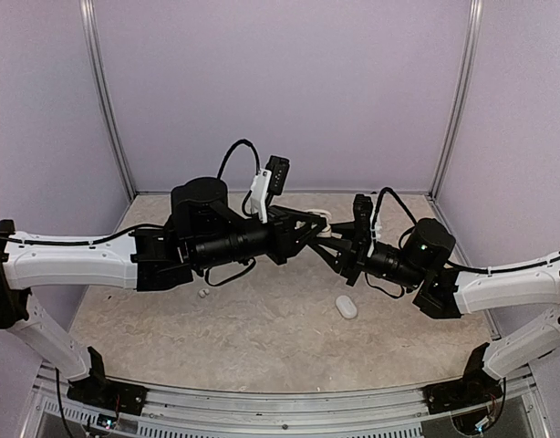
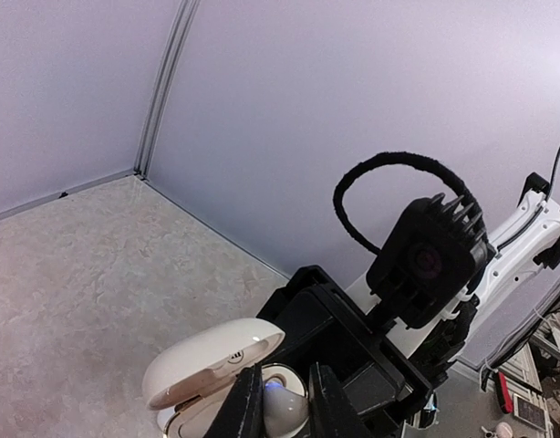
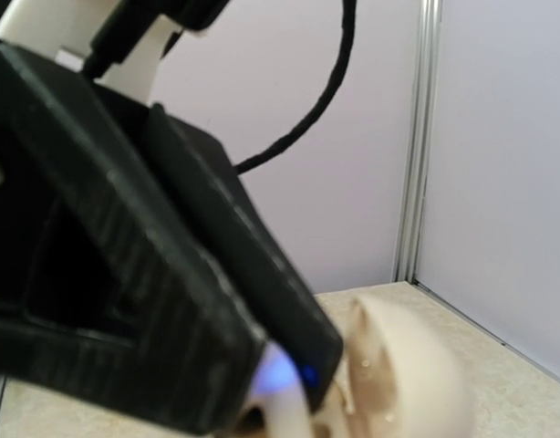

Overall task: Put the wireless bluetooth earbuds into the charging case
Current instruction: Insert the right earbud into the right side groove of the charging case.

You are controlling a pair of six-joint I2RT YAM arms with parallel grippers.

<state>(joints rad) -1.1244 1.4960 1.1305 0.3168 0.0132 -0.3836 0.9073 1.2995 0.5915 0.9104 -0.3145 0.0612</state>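
The table (image 1: 262, 338) fills the lower half of the top view, and both arms meet above its far centre. The left gripper (image 1: 318, 224) reaches in from the left of the frame. The right gripper (image 1: 340, 248) reaches in from the right, and the two nearly touch. The right gripper's jaws are partly open, apparently clamping the charging case (image 2: 212, 358) from the side. The case is held in the air with its lid hinged up toward the left of the left wrist view. A plain white oval object (image 1: 346, 307) lies on the table below the right gripper and plays no part. In the left wrist view, the left gripper's narrowly set jaws pinch an earbud (image 2: 278, 403) showing a blue light. The coming move turns on one relation. The pinched earbud sits at the mouth of the open lower half, under the raised lid, with the fingers pointing straight into the case. Judged from this, the seat lies directly ahead of the fingertips. A second earbud (image 1: 203, 294) lies on the table at left of centre, under the left arm and nearer to it.
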